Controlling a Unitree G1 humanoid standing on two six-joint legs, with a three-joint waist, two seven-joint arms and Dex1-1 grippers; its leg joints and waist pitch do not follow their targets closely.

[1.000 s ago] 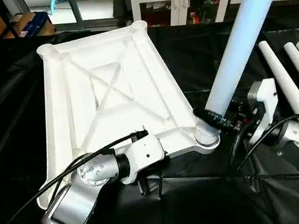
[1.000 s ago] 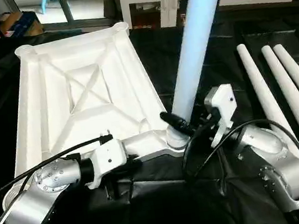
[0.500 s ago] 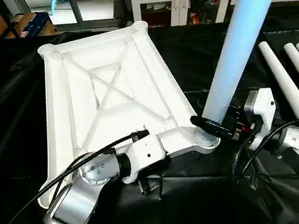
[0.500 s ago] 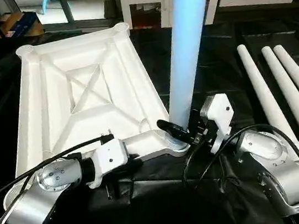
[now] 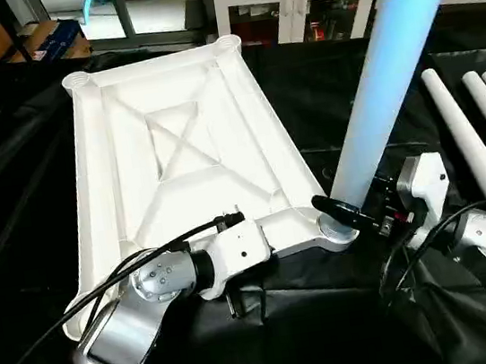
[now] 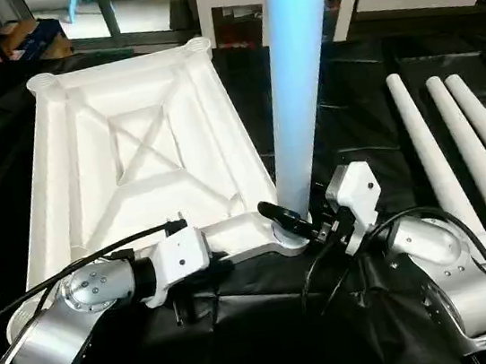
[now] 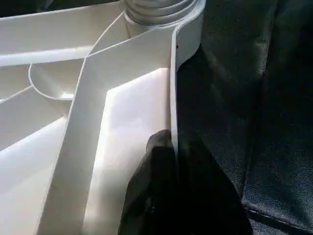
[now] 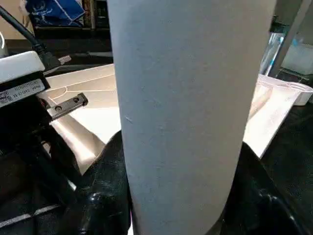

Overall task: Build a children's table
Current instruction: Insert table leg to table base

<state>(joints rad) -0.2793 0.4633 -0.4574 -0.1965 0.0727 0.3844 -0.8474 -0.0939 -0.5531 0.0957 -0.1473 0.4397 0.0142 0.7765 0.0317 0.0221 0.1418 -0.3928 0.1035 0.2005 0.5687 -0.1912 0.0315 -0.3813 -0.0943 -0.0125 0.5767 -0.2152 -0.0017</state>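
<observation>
Since the earlier frame the leg has been swung nearer upright, its foot seated in the tabletop's near corner socket — held low between the right gripper's jaws. The left gripper is clamped on the tabletop's rim. Light, stiff, slippery plastic is judged; no writing can be read.

Upright leg's upper end beyond the frame's top; left claw under its own wrist.
</observation>
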